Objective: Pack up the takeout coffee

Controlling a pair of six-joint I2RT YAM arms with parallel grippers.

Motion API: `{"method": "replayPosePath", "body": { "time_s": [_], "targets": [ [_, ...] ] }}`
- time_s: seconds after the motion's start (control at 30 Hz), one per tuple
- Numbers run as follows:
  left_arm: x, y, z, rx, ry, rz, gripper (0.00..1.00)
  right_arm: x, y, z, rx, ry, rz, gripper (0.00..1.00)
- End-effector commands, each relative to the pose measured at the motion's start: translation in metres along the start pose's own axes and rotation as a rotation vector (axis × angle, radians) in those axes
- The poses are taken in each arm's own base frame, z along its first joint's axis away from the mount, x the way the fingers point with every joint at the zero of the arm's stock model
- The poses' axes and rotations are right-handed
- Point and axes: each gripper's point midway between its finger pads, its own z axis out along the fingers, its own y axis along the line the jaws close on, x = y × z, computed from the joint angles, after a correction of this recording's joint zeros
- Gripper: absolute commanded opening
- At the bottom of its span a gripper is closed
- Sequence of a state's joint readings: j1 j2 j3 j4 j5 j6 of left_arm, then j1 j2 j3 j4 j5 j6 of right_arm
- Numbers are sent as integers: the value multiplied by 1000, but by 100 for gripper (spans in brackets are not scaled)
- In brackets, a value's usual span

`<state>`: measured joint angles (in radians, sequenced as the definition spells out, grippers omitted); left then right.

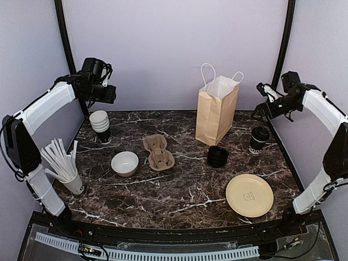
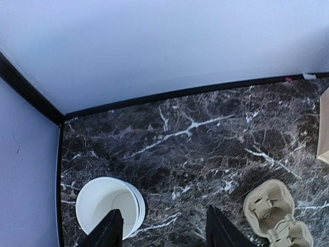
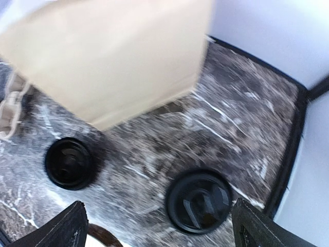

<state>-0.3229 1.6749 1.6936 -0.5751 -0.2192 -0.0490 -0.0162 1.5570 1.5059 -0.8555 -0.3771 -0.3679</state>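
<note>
One takeout coffee cup (image 1: 259,140), black with a black lid, stands at the right of the table, right of the brown paper bag (image 1: 216,106). My right gripper (image 1: 264,106) hovers high above it. In the right wrist view the gripper (image 3: 162,229) is open wide, and the cup's lid (image 3: 199,201) lies far below, nearer the right finger. My left gripper (image 1: 107,93) is raised at the back left, above the lidless cup stack (image 1: 100,126). Its fingers (image 2: 110,230) stand apart with nothing between them, so the left gripper (image 2: 164,230) is open.
A pulp cup carrier (image 1: 158,152) and a white bowl (image 1: 125,163) sit mid-table. A low stack of black lids (image 1: 217,156) lies in front of the bag. A cream plate (image 1: 249,194) is near right, and a cup of white sticks (image 1: 64,163) near left.
</note>
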Motion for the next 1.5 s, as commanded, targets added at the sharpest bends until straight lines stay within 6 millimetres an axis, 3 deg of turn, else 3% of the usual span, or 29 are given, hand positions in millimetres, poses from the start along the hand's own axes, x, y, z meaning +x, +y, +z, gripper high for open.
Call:
{"method": "replayPosePath", "body": {
  "time_s": [0.0, 0.17, 0.43, 0.93, 1.13, 1.47],
  "targets": [
    [34, -4, 13, 28, 199, 16, 56, -16, 65, 12, -217, -111, -102, 99],
    [54, 9, 30, -65, 294, 38, 56, -2, 96, 29, -301, -58, -163, 99],
    [64, 25, 44, -156, 331, 72, 50, 14, 132, 43, -365, 8, -251, 99],
    [77, 49, 72, -199, 375, 72, 32, 19, 139, 47, -390, 35, -256, 99],
    [78, 51, 75, -199, 376, 70, 17, 21, 140, 49, -396, 44, -253, 99],
    [74, 52, 69, -198, 371, 79, 6, 24, 141, 52, -401, 58, -252, 99]
  ]
}}
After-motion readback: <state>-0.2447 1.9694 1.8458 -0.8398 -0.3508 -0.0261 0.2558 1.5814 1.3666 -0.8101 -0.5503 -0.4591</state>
